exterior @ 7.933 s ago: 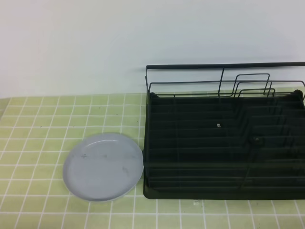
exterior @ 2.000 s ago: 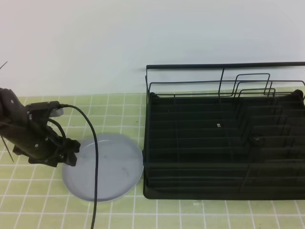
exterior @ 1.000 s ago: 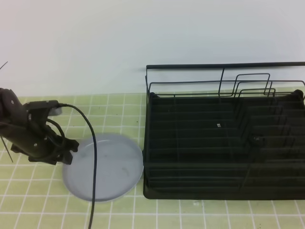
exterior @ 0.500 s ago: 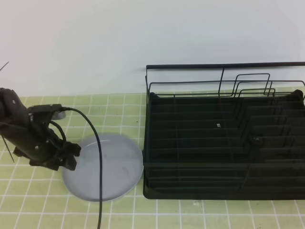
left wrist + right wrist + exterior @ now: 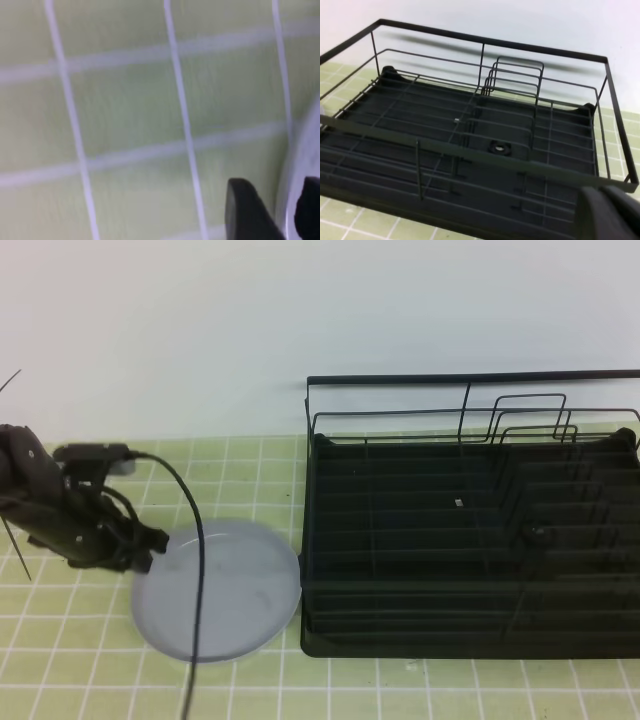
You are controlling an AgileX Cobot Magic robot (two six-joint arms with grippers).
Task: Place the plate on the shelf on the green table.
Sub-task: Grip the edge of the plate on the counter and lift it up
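Observation:
The pale grey-blue plate (image 5: 225,585) lies on the green table (image 5: 90,640), just left of the shelf, a black wire rack (image 5: 470,540). My left gripper (image 5: 152,540) is at the plate's upper left rim. In the blurred left wrist view its two black fingertips (image 5: 247,210) stand apart on either side of the plate's rim (image 5: 289,200), and the gripper (image 5: 280,202) is open. Only a dark part of my right gripper (image 5: 607,215) shows at the bottom right of the right wrist view, above the rack (image 5: 470,135). That view does not show whether it is open.
The rack has a tall back rail (image 5: 470,378) and upright wire dividers (image 5: 530,420) at its back right. Its left wall (image 5: 306,540) stands almost against the plate's right edge. A black cable (image 5: 198,620) hangs from the left arm across the plate.
The left gripper has shifted a little up along the plate's left rim over the last half second. The plate and rack stay in place. Eight seconds ago no arm was in view.

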